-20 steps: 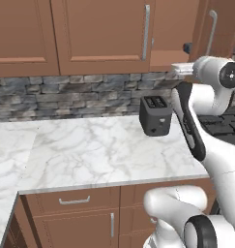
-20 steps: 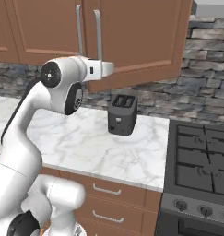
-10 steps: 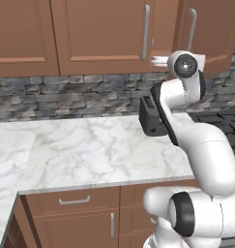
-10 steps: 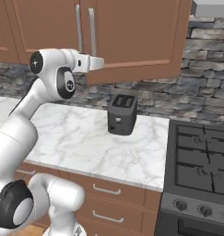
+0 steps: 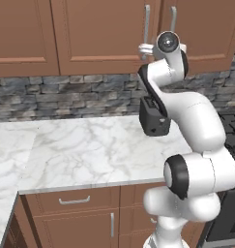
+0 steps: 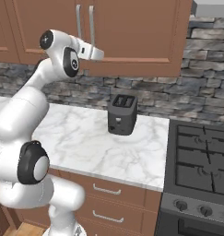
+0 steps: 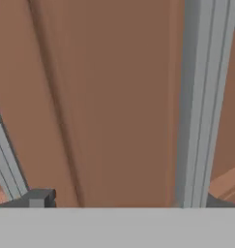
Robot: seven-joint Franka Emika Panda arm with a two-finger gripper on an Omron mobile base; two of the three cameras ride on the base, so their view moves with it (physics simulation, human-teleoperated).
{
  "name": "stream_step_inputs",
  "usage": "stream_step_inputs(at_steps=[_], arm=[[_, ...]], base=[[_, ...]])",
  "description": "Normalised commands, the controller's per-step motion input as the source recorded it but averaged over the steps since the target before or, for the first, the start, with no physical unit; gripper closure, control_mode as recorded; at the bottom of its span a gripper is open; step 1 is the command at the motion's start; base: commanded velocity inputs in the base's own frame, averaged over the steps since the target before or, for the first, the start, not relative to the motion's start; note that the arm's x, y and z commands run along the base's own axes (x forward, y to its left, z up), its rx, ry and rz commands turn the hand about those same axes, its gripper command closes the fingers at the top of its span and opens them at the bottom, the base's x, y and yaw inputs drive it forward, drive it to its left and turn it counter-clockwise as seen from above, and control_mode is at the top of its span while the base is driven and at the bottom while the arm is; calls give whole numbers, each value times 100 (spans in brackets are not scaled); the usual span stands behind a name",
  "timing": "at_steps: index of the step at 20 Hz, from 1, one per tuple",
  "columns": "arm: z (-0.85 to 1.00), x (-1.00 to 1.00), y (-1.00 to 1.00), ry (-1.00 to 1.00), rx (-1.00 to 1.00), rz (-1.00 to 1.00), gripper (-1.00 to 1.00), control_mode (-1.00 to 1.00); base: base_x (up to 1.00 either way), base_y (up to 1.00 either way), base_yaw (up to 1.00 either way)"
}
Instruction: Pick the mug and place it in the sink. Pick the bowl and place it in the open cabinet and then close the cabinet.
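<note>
1. The gripper [image 6: 97, 54] is up at the wall cabinet [image 6: 132, 37], jaws spread as wide as they go and nothing between them
2. In the right base view its white hand reaches out to the closed left door and the slightly open right one, right by the lower ends of the pair of silver bar handles [image 6: 91, 23]; whether it touches the wood I cannot tell
3. Hand view, very close in: reddish-brown door panels, the seam between them, one bar handle [image 7: 202, 101] running tall on the right, another [image 7: 5, 155] slanting at the lower left, dark fingertips [image 7: 39, 197] just peeking up at the bottom
4. Left base view puts the arm's own wrist in front of the hand, though the handles [image 5: 147, 22] show above it
5. On the marble counter [image 6: 81, 138] below, a dark toaster [image 6: 121, 114] stands against the stone backsplash [image 6: 187, 99]
6. Right base view gives the black stove [image 6: 201, 166] beside the counter, plus drawers [image 6: 104, 190] beneath
</note>
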Motion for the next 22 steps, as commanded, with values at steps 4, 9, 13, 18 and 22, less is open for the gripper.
stream_step_inputs(at_steps=[4, 9, 13, 18, 22], arm=[[-16, 85, 0, 0, 12, 8, -100, -100], [-27, 63, -4, 0, 8, 11, -100, -100], [-45, 42, 0, 0, 1, 7, -100, -100], [-45, 41, 3, -1, 0, 0, -100, -100], [-39, 13, 4, 0, 0, 0, -100, -100]], base=[[0, 0, 0], [0, 0, 0], [0, 0, 0], [0, 0, 0], [0, 0, 0]])
